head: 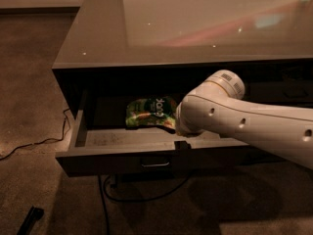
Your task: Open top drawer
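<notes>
Though half-hidden, pincer (pixel 182 144) at rim of smooth grey top drawer (pixel 110 153).

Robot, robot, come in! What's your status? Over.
Gripper at front lip of top drawer, mostly behind arm. Drawer open. Green snack bag inside, nothing blocking.

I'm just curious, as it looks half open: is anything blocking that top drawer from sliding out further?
Nothing visible does. The pincer sits at the front edge of the top drawer, right of its pull. A cable lies low on the floor beneath, not in the drawer's path.
</notes>
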